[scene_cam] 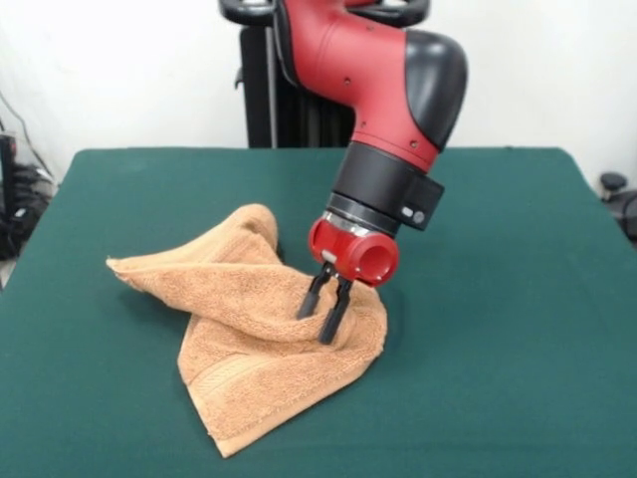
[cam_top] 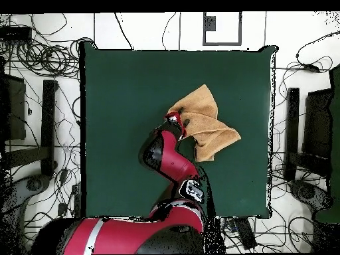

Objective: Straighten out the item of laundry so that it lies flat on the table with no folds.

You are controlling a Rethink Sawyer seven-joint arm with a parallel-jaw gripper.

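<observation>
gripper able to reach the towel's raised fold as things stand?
Probably yes. The gripper is already down at the towel, its tips against the bunched cloth, and nothing else on the table blocks it.

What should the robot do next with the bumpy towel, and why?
Probably close on the fold and drag it outward. The towel lies bunched on the green table, one corner flopped over toward the middle, not flat. The tool has its tips slightly apart, pressed into the raised fold, so a short pull away from the heap might open it.

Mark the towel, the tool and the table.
towel point(scene_cam: 239, 349): front view, lower flat part.
tool point(scene_cam: 324, 306): front view, midway between its tips.
table point(scene_cam: 498, 329): front view, bare green cloth.
</observation>
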